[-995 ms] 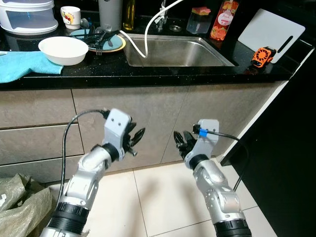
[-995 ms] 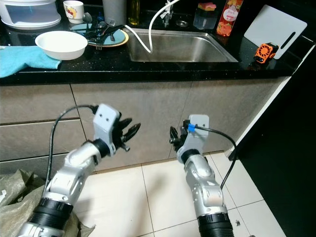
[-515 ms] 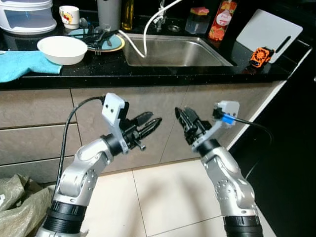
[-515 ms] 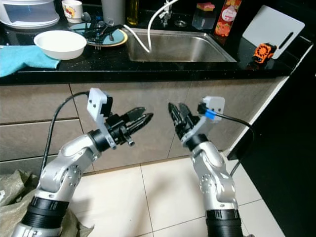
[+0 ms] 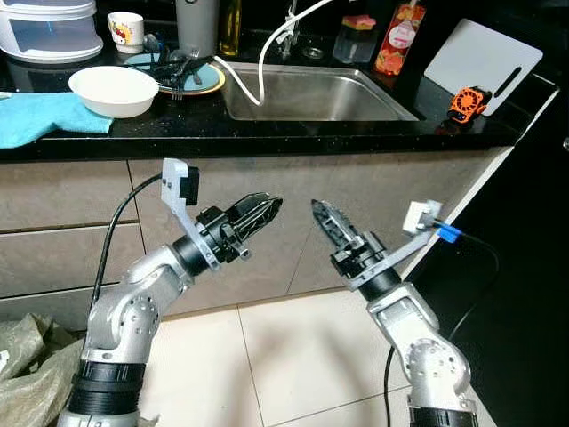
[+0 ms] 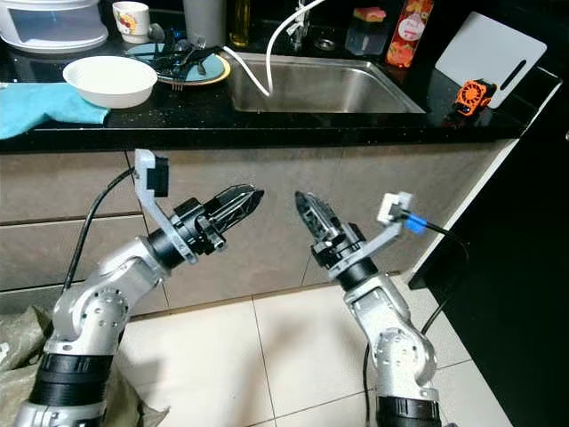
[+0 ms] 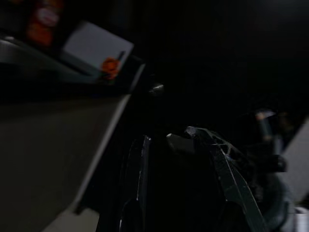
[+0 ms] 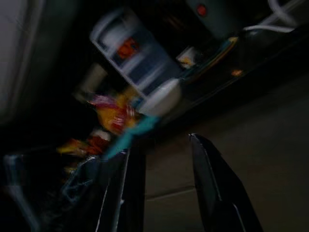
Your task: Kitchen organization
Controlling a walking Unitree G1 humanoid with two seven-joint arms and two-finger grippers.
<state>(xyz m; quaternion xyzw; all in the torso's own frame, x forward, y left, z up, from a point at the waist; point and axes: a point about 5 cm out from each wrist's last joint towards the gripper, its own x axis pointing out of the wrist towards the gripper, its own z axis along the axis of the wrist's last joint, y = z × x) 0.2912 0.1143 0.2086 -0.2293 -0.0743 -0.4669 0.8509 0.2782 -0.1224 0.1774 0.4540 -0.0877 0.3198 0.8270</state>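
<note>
Black desk (image 5: 267, 133) up top carries a white bowl (image 5: 113, 90) beside a teal towel (image 5: 44, 117), with the sink (image 5: 311, 93) further right. Left hand (image 5: 267, 210) and right hand (image 5: 322, 216) float empty before the cabinet doors (image 5: 293, 187), tips near each other, fingers slightly parted.

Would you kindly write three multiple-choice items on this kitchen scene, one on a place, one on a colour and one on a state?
1. Where does the white bowl sit?
A. in the sink
B. on the counter beside the cloth
C. on the floor

2. What colour is the cloth?
A. red
B. black
C. turquoise

3. What are the left pincer and right pincer holding?
A. nothing
B. a fork each
C. the bowl together

Answers: 1 B, the bowl rests on the black counter next to the cloth. 2 C, the cloth is plainly turquoise. 3 A, both pincers hang free in front of the cabinet, below the counter edge.
</note>
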